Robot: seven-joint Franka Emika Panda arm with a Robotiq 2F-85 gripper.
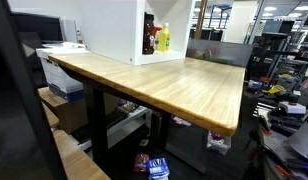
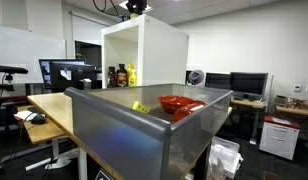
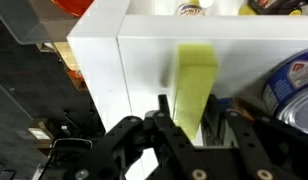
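The wooden bench (image 1: 194, 85) carries the white cabinet (image 2: 159, 55). Near the cabinet I see a grey bin (image 2: 124, 125) holding a red bowl (image 2: 179, 104). Inside the cabinet stand a yellow bottle (image 1: 164, 38) and a dark bottle (image 1: 149, 38). On top of the white cabinet is a yellow-green block (image 3: 194, 80). My fingers (image 3: 165, 108) sit partly apart on either side of its lower end, and I cannot tell whether they pinch it.

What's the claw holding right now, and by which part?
A pale yellow-green rectangular block, with its lower end between the fingers of the claw in the wrist view. Whether it is clamped or loose cannot be told.
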